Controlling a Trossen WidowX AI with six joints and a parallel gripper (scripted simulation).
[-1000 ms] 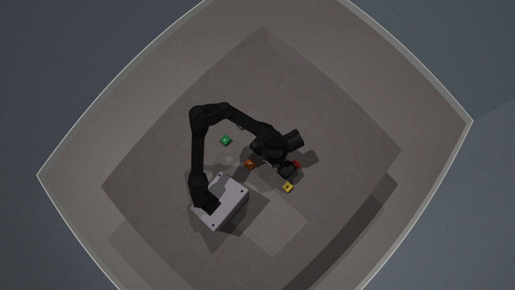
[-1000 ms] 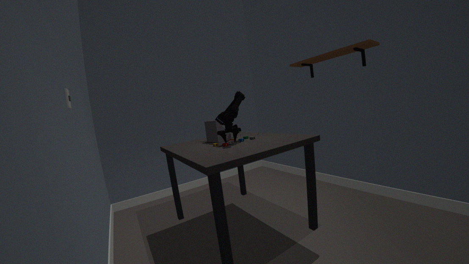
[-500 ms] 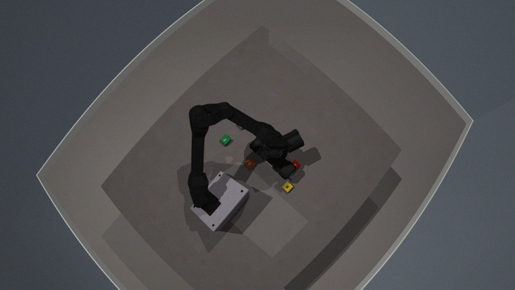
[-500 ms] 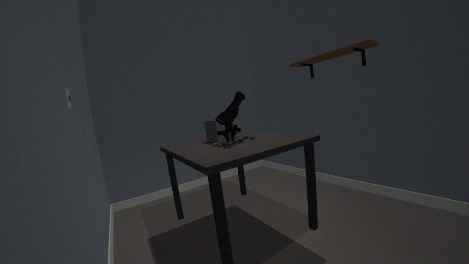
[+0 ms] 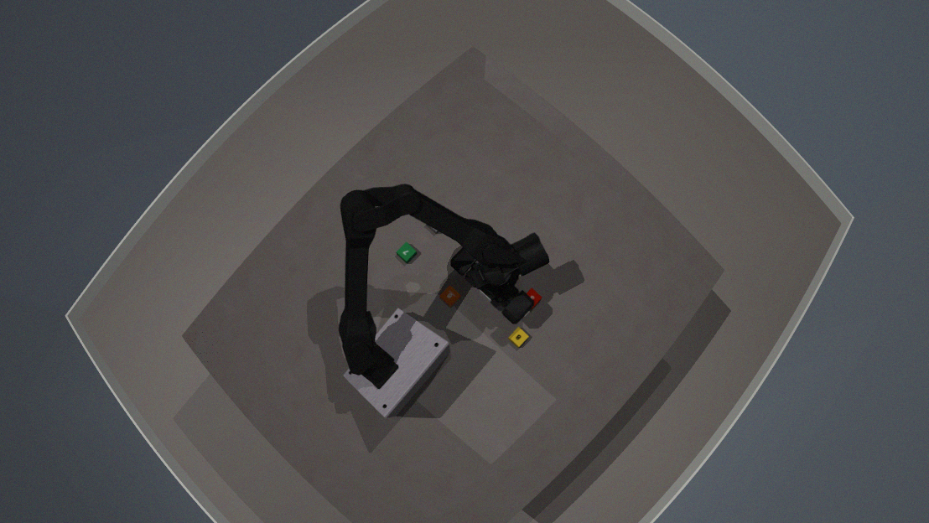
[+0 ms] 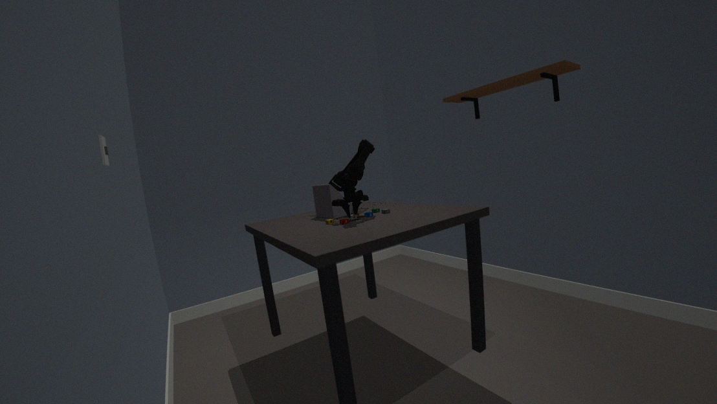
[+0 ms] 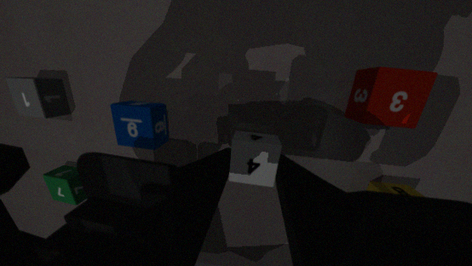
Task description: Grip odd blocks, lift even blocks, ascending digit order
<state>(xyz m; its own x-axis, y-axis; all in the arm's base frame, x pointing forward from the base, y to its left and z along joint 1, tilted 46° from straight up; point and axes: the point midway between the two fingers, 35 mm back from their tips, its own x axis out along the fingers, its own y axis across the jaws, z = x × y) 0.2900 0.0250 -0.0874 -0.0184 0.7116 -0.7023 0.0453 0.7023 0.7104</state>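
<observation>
A black robot arm (image 5: 355, 272) (image 6: 354, 165) reaches over a table (image 5: 584, 220) (image 6: 411, 223) from its pale mounting box (image 5: 416, 370) (image 6: 322, 201), its gripper (image 5: 489, 286) (image 6: 352, 216) (image 7: 253, 157) lowered to a white block (image 5: 485, 295) (image 6: 354, 216) (image 7: 255, 168) marked 4. The fingers stand partly closed, well short of their full spread, with one against each side of the block. The white block sits inward from all the table's edges, mostly hidden beneath the arm in the overhead view; whether it touches the tabletop is too small to tell.

Closer to the table corner nearest the exterior camera is a red block (image 5: 533, 297) (image 6: 343, 221) (image 7: 396, 95) showing 3, with a yellow block (image 5: 518, 337) (image 6: 329, 221) (image 7: 394, 188) to its left as that camera sees it. On the white block's other side, toward the table's right-hand corner in the exterior view, are a blue block (image 6: 368, 213) (image 7: 136, 125) with a barred digit, a green block (image 5: 406, 252) (image 6: 375, 210) (image 7: 65, 185) showing 7 and a gray block (image 5: 433, 230) (image 6: 386, 211) (image 7: 40, 97) showing 1. An orange block (image 5: 449, 296) lies in shadow between the white block and the mounting box, its digit unclear.
</observation>
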